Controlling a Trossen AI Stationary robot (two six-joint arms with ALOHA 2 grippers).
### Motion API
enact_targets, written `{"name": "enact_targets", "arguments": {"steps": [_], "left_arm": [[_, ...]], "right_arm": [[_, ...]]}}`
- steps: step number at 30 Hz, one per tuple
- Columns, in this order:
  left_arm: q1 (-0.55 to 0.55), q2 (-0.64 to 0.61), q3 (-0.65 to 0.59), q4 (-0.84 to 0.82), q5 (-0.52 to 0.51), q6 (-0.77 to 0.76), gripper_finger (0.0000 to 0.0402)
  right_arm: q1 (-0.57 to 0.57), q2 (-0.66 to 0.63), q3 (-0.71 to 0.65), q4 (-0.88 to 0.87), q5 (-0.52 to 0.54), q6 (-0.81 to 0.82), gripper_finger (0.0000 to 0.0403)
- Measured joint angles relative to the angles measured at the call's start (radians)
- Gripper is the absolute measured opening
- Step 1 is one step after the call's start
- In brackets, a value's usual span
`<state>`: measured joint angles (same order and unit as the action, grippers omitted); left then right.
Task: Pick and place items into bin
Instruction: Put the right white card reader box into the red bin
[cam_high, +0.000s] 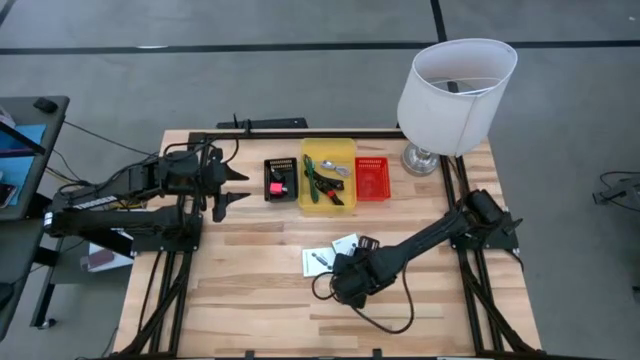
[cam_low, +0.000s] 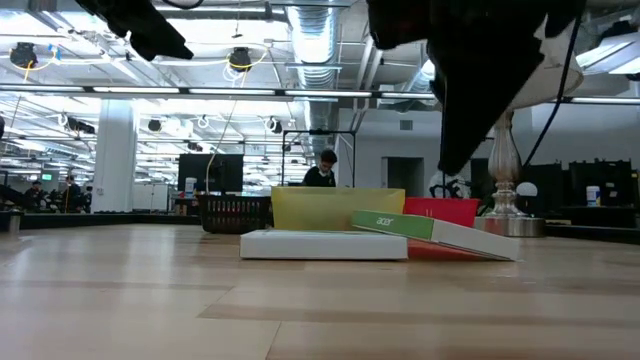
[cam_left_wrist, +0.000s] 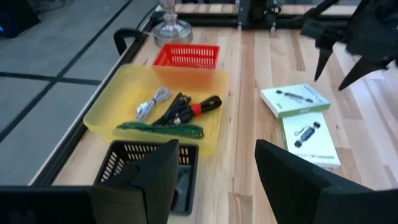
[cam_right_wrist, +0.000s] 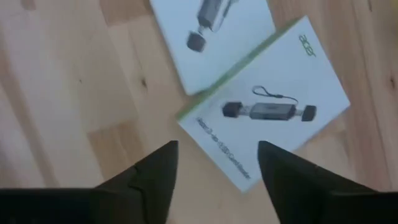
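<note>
Two white boxes left on the bare worktop (cam_high: 250, 300), overlapping: upper box (cam_right_wrist: 273, 106) tilted across the edge of lower box (cam_right_wrist: 211, 37), both printed with a small adapter picture. Lying near the worktop's middle, on the near side of the yellow bin (cam_high: 328, 176), well apart from it. Right hand (cam_right_wrist: 214, 165) directly above them, fingers spread and empty, tips just short of the upper box's near edge. Long axis of that box running diagonally across the line between the fingers, so a wrist turn probably needed to span its narrow side. Left hand (cam_high: 235, 187) hovering open and empty beside the black basket (cam_high: 281, 178), farther from the boxes than the right. Already in the yellow bin: green cable (cam_left_wrist: 160, 127), red-and-black cable (cam_left_wrist: 189, 109), silver cable (cam_left_wrist: 152, 101).
</note>
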<state>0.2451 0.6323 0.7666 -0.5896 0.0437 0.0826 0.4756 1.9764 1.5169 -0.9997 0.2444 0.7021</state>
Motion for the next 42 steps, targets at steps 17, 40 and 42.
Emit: {"name": "enact_targets", "arguments": {"steps": [17,40,42], "left_arm": [[0.000,0.002,0.000,-0.028,-0.030,-0.072,0.0206],[0.000,0.001,0.013,-0.079,-0.031,-0.094,0.0206],[0.000,0.000,0.013,-0.086,-0.030,-0.094,0.0206]], "right_arm": [[0.043,0.028,0.159,-0.141,-0.185,0.043,0.0259],[0.082,-0.024,0.158,-0.149,0.070,0.077,0.0259],[0.130,-0.060,0.158,-0.204,0.255,0.076,0.0259]]}}
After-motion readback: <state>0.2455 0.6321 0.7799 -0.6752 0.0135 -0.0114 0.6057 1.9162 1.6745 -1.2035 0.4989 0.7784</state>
